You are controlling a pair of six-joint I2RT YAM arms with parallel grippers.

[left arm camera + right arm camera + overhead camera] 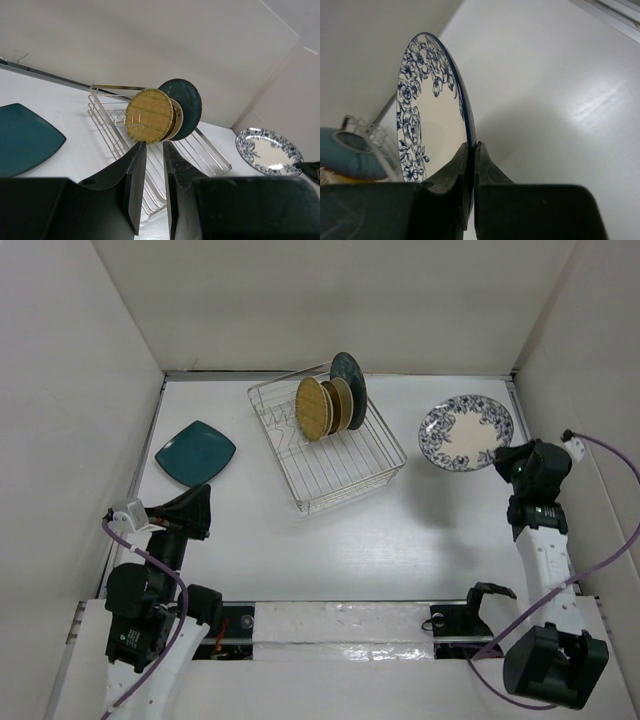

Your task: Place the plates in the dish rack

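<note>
The silver wire dish rack (345, 475) stands at the table's middle back. A gold-brown round plate (313, 408), a cream plate (340, 405) and a dark teal round plate (350, 378) stand upright in it. The teal rounded-square plate (195, 452) lies flat at the left. My right gripper (510, 462) is shut on the near rim of the blue-and-white patterned plate (465, 432); the right wrist view shows the rim (435, 125) pinched in the gripper (472, 145). My left gripper (200, 505) is empty and narrowly open (154, 144), pointing at the rack (210, 155).
White walls close in the table on the left, back and right. The teal square plate (22, 137) lies just beyond my left gripper. The rack's front rows of prongs (335, 485) hold nothing.
</note>
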